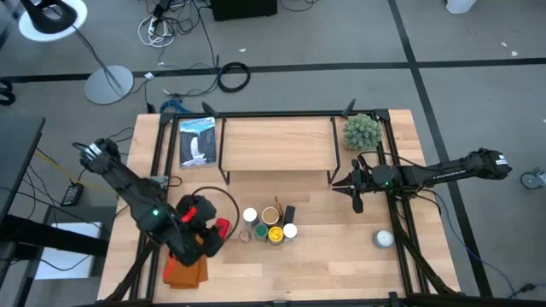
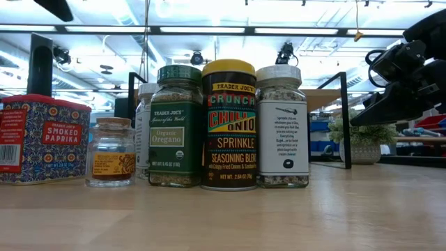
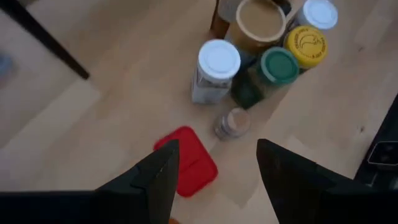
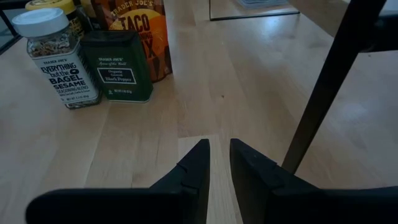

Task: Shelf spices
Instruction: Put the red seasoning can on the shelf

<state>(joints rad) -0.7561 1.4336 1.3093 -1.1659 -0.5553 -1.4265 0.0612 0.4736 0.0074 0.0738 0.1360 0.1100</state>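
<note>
Spice shelving: pick-up stage.
Left gripper point(image 3: 214, 171) fingers held open above red tin point(image 3: 186, 160); descent required. Right gripper point(image 4: 219, 163) fingers closed, empty.

Red paprika tin point(image 2: 43, 139), green-lidded oregano jar point(image 2: 178, 125), yellow-lidded jar point(image 2: 228, 125).

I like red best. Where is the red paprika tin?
In the high view the red paprika tin lies on the table's left half, between the left gripper and the jar cluster.
</note>
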